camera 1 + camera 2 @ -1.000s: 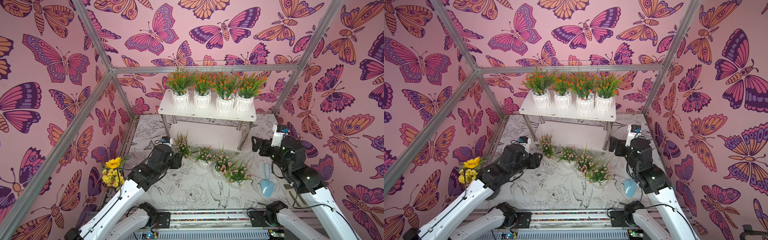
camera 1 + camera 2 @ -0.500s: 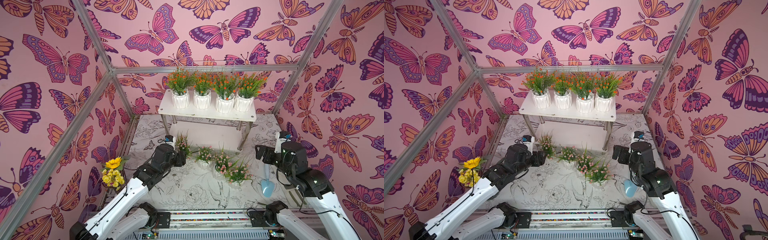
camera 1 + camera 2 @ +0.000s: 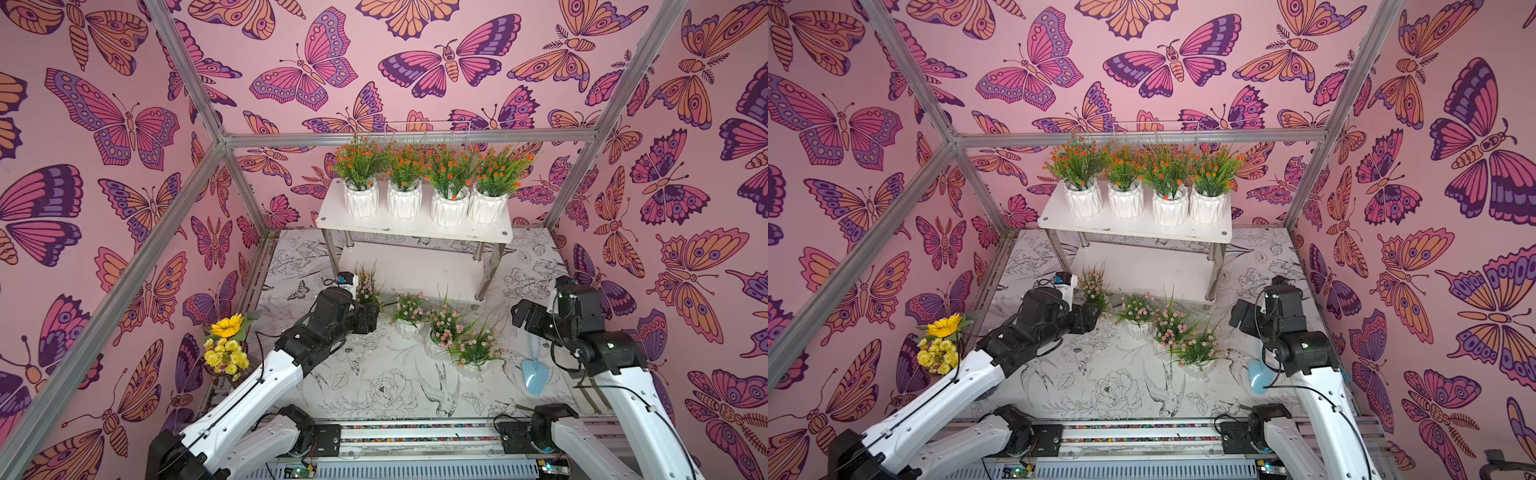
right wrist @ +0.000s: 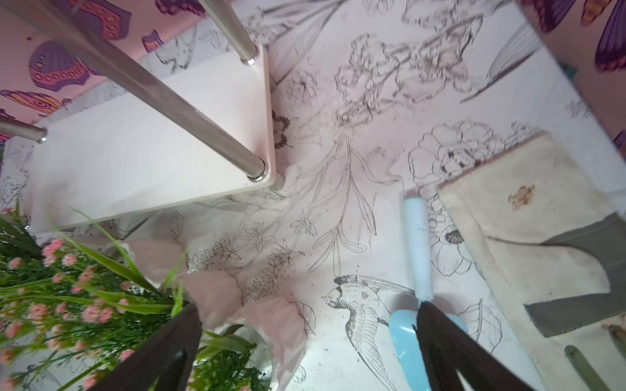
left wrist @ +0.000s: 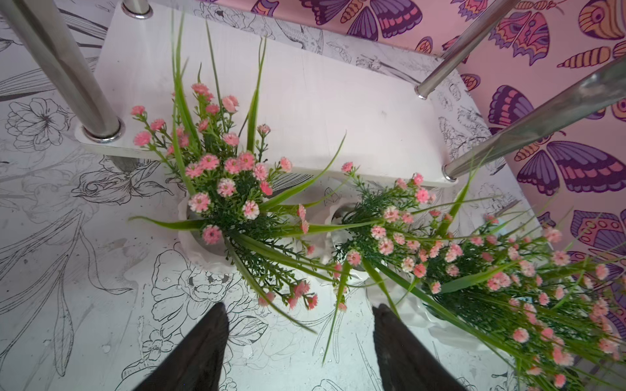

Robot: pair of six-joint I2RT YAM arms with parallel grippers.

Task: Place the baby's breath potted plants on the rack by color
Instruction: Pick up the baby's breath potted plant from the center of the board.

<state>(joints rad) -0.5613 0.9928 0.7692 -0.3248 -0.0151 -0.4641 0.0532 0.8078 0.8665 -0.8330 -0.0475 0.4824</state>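
The white two-tier rack (image 3: pixel 411 230) stands at the back, and several orange-flowered baby's breath plants (image 3: pixel 361 199) in white pots line its top board. Its lower board (image 3: pixel 407 270) is bare. Several pink-flowered plants stand in a slanting row on the table in front, from the leftmost one (image 3: pixel 368 289) to the nearest one (image 3: pixel 476 349). My left gripper (image 3: pixel 366 318) is open just short of the leftmost pink plant (image 5: pixel 223 189); in the left wrist view only stray sprigs hang between the spread fingers of that gripper (image 5: pixel 299 325). My right gripper (image 3: pixel 525 318) hangs open right of the row, holding nothing (image 4: pixel 308 308).
A light blue trowel (image 3: pixel 532 374) lies on the table under the right arm, beside a cream work glove (image 4: pixel 525 237). A yellow sunflower bouquet (image 3: pixel 226 345) stands at the left wall. The rack's metal legs (image 5: pixel 67 74) rise close behind the pink plants.
My left gripper has crept forward to the leftmost pink plant and its jaws have widened a little. My right arm has drawn back toward the front, still open.
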